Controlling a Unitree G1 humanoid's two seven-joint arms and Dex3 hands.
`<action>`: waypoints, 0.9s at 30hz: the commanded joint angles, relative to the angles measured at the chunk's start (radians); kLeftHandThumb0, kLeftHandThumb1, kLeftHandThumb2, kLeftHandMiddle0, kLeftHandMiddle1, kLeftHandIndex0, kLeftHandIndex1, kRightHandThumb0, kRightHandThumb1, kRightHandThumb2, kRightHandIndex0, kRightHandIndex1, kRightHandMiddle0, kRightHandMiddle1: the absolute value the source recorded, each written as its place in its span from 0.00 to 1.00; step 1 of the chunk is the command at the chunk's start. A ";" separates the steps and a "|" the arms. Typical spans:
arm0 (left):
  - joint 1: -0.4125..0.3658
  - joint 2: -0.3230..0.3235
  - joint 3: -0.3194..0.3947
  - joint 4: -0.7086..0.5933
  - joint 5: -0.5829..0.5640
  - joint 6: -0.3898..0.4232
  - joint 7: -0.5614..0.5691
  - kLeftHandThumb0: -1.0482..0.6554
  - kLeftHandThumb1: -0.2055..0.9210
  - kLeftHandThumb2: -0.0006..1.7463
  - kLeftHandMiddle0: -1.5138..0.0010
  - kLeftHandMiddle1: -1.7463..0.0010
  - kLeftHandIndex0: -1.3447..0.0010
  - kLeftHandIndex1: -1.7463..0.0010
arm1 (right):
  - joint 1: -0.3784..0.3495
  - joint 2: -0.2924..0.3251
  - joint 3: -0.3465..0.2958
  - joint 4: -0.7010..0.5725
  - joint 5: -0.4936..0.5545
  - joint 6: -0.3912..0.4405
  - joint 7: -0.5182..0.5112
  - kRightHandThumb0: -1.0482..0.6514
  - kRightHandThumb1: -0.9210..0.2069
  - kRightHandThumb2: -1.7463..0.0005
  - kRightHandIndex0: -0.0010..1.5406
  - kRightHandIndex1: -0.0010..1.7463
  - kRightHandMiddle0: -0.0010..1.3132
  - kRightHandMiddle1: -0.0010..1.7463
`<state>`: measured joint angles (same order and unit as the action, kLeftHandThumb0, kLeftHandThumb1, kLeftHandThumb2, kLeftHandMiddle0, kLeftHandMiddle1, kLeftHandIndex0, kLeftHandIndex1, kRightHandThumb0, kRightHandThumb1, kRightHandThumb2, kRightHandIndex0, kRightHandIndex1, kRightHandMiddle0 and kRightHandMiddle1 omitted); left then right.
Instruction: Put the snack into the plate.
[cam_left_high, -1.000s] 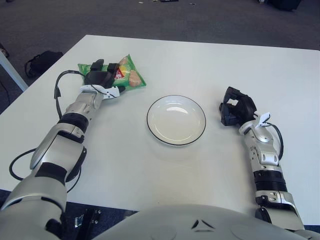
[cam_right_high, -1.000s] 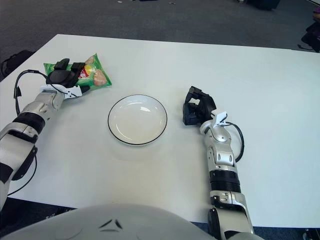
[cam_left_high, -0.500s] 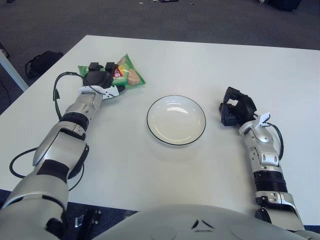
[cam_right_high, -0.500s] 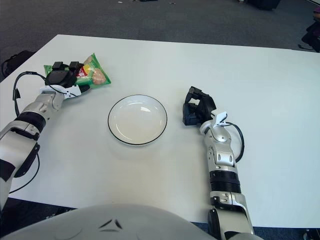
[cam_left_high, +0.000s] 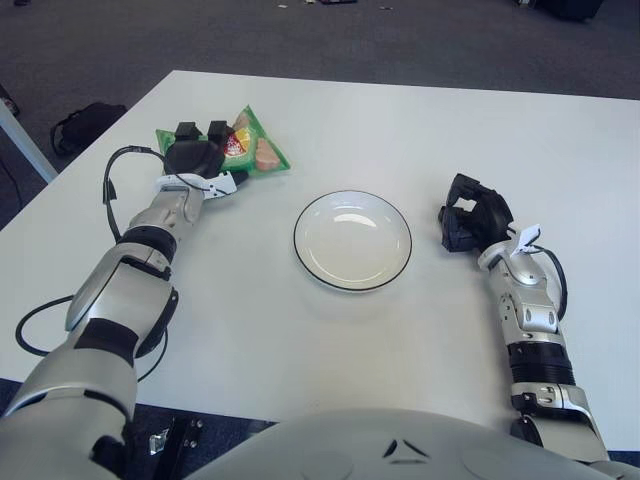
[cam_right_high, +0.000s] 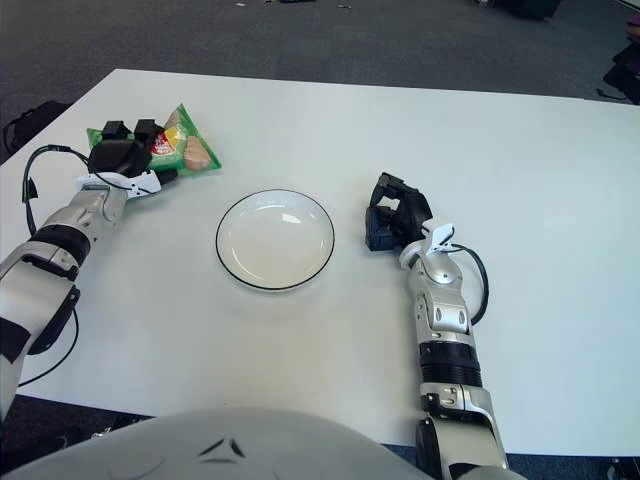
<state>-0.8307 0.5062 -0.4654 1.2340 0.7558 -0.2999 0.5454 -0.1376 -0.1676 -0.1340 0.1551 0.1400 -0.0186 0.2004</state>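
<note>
A green snack bag (cam_left_high: 252, 150) lies at the far left of the white table. My left hand (cam_left_high: 196, 152) sits on the bag's left half, black fingers curled over its far edge but not yet gripping it; that half of the bag is hidden under the hand. The white plate (cam_left_high: 352, 245) with a dark rim stands empty at the table's middle, to the right of and nearer than the bag. My right hand (cam_left_high: 472, 222) shows to the right of the plate, fingers curled, holding nothing.
The table's left edge (cam_left_high: 70, 175) runs close behind my left forearm. A black cable (cam_left_high: 110, 185) loops off that arm. A black bag (cam_left_high: 85, 122) lies on the dark carpet beyond the left edge.
My left hand has shifted slightly left and away, and the snack bag has slid with it and turned a little. The right hand and the plate have not moved.
</note>
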 joint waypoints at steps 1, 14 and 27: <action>0.037 -0.006 -0.017 0.029 0.006 0.012 -0.008 0.62 0.53 0.67 0.58 0.10 0.77 0.01 | 0.090 0.012 0.007 0.047 -0.002 0.037 0.001 0.28 0.72 0.10 0.88 1.00 0.61 1.00; 0.021 -0.010 0.022 -0.023 -0.055 0.001 0.012 0.62 0.15 0.95 0.40 0.10 0.50 0.00 | 0.091 0.011 0.008 0.043 -0.001 0.045 0.001 0.28 0.73 0.09 0.88 1.00 0.61 1.00; 0.009 0.003 0.057 -0.165 -0.088 0.028 -0.022 0.62 0.08 1.00 0.38 0.09 0.44 0.00 | 0.083 0.008 0.005 0.061 0.001 0.038 0.005 0.28 0.73 0.09 0.88 1.00 0.61 1.00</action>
<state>-0.8329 0.5059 -0.4148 1.1054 0.6724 -0.2804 0.5426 -0.1347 -0.1680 -0.1315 0.1474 0.1412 -0.0117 0.2010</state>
